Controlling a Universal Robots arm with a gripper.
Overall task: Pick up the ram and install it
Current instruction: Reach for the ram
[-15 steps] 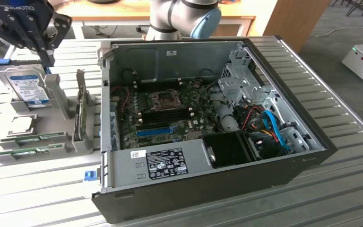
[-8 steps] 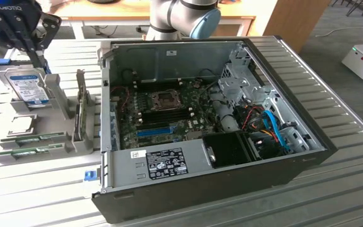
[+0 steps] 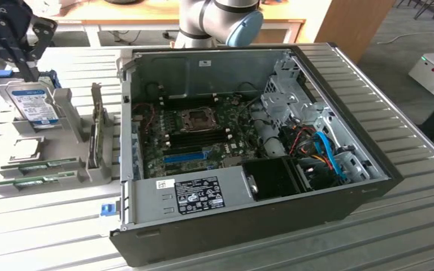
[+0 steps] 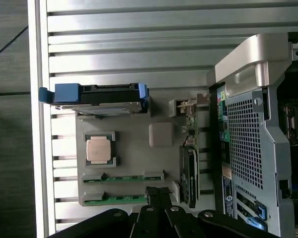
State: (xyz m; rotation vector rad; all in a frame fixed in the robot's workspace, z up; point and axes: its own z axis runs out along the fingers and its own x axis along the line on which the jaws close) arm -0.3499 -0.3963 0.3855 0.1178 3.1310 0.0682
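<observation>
Two ram sticks, thin green boards, lie on edge in a grey holder beside the computer case: one ram stick and a second one next to it. My gripper hangs high over the far end of the holder, above the hard drive, with its black fingers pressed together and nothing between them. In the wrist view the fingertips point toward the nearer ram stick, well above it. The open case shows the motherboard with its dark memory slots.
A silver hard drive with a blue label stands in the holder, a processor chip and an upright expansion card beside it. The black computer case sits on the ribbed metal table.
</observation>
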